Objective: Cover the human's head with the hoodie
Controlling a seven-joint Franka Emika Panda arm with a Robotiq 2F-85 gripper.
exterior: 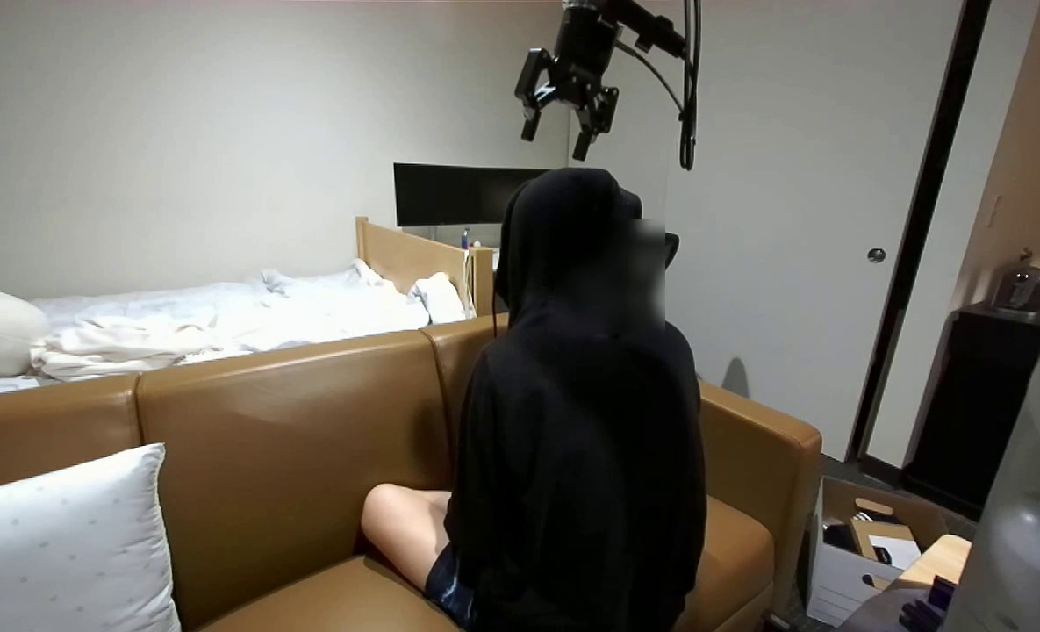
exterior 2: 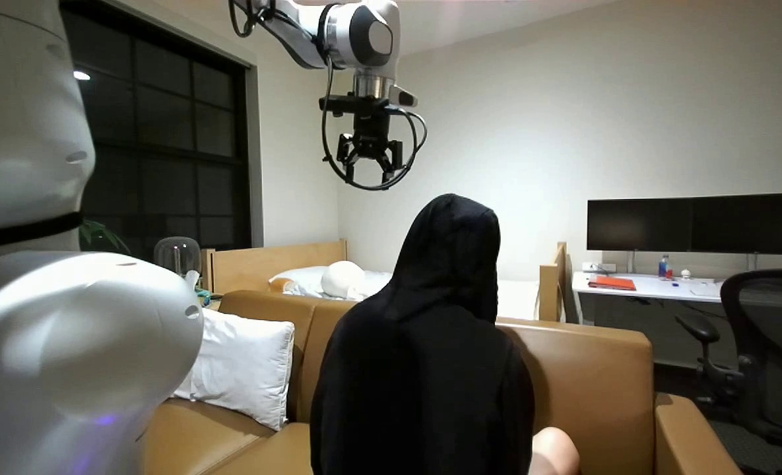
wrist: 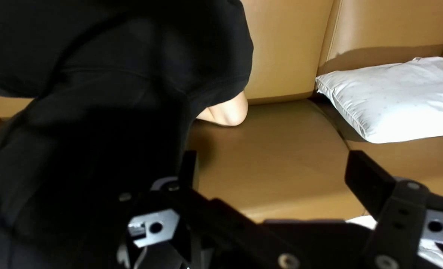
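Observation:
A person sits on the couch with their back to the exterior cameras, wearing a black hoodie (exterior: 581, 456), also in an exterior view (exterior 2: 423, 382). The hood (exterior: 563, 219) is up over the head in both exterior views, also here (exterior 2: 453, 251). The face side is blurred. In the wrist view the black hoodie (wrist: 105, 82) fills the left side, with a bare knee (wrist: 230, 111) beside it. My gripper (exterior: 555, 140) is open and empty, pointing down above the hood and apart from it. It also shows in an exterior view (exterior 2: 368, 177) and in the wrist view (wrist: 271, 164).
The brown couch (exterior: 291, 412) surrounds the person. A white pillow (exterior: 63, 544) lies on it, also in the wrist view (wrist: 397, 101). A bed (exterior: 221, 316) stands behind it. A desk with monitors (exterior 2: 701, 224) and an office chair (exterior 2: 773, 356) stand in the back corner.

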